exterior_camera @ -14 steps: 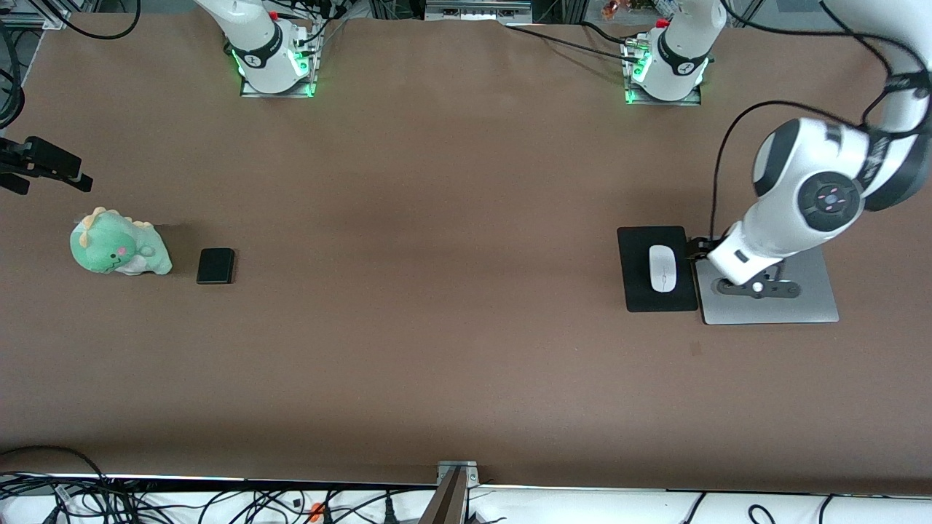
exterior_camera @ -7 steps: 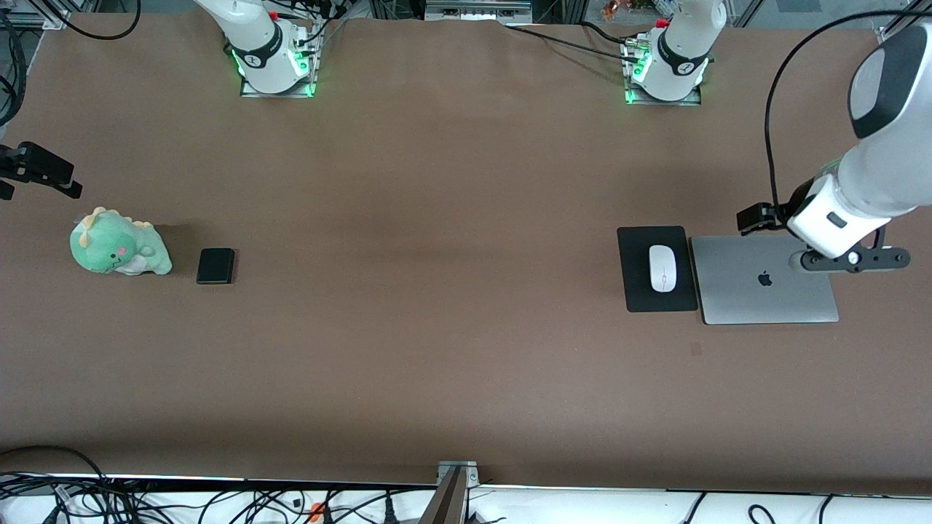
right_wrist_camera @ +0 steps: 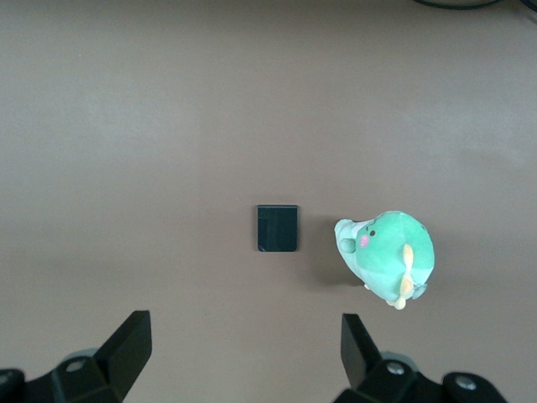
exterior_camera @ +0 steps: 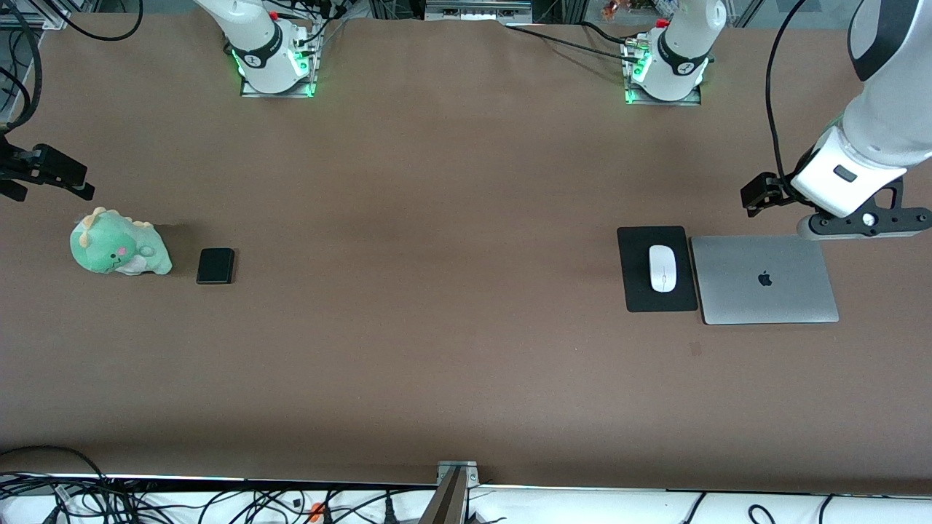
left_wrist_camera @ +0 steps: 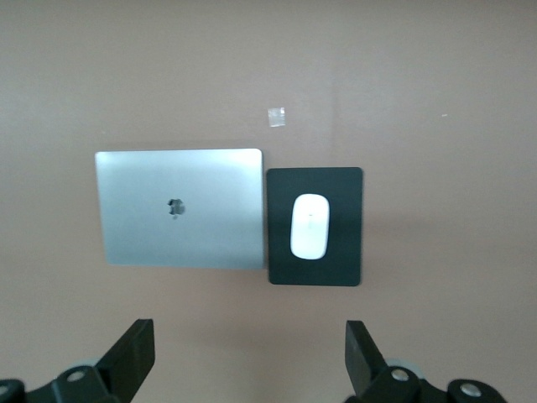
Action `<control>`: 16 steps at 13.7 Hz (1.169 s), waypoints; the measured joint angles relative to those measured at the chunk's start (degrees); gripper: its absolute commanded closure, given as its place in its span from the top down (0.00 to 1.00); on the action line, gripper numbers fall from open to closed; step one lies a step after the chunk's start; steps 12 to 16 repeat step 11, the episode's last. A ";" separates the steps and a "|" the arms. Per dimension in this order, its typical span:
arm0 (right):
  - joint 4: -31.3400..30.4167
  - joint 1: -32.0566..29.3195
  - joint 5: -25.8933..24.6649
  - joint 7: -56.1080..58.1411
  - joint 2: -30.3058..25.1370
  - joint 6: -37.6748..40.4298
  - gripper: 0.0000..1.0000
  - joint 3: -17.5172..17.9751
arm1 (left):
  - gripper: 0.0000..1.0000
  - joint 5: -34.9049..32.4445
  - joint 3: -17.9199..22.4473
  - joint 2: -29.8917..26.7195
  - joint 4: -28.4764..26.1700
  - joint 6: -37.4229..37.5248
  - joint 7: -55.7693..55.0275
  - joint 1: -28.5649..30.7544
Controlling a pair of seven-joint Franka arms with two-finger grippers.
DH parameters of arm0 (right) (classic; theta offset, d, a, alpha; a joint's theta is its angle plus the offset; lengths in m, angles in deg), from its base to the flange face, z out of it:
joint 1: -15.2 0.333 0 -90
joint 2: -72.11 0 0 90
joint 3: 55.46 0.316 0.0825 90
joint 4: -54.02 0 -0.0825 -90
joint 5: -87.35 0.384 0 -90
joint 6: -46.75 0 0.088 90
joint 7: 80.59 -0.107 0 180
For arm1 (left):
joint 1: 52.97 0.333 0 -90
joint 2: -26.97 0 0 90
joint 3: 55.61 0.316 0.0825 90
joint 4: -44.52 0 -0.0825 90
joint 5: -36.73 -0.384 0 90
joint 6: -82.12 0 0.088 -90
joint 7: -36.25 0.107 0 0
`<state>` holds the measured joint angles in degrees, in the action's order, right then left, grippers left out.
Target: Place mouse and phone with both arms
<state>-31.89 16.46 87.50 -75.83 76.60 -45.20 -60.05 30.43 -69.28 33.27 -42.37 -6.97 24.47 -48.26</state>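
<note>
The white mouse [exterior_camera: 662,268] [left_wrist_camera: 310,226] lies on a black mat [exterior_camera: 637,247] [left_wrist_camera: 344,189] toward the left arm's end of the table. The black phone [exterior_camera: 215,266] [right_wrist_camera: 278,227] lies flat on the table toward the right arm's end. My left gripper [exterior_camera: 864,222] [left_wrist_camera: 250,340] hangs open and empty over bare table, just off the laptop's edge on the robots' side. My right gripper [right_wrist_camera: 243,340] is open and empty high over bare table near the phone. In the front view only black parts of it show at the picture's edge.
A closed silver laptop [exterior_camera: 764,279] [left_wrist_camera: 178,207] lies against the mat, on the side toward the left arm's end. A green plush dinosaur [exterior_camera: 116,251] [right_wrist_camera: 388,254] sits beside the phone. A small scrap of tape [exterior_camera: 695,349] is stuck nearer the front camera than the mat.
The left arm has risen almost straight up, uncovering the laptop. The right gripper has barely shifted. Mouse and phone have not moved.
</note>
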 measured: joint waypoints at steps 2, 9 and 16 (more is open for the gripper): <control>-0.04 0.08 0.00 -0.09 0.00 0.00 1.00 0.12 | 1.00 4.35 7.78 -1.39 -0.05 0.07 0.06 -5.27; -0.38 0.10 0.00 -0.09 0.10 -0.23 1.00 0.14 | 1.00 5.21 10.57 -1.86 -0.56 0.08 0.10 -7.28; -0.40 0.11 0.00 -0.09 0.11 -0.27 1.00 0.15 | 1.00 5.21 10.58 -1.86 -0.56 0.08 0.10 -7.30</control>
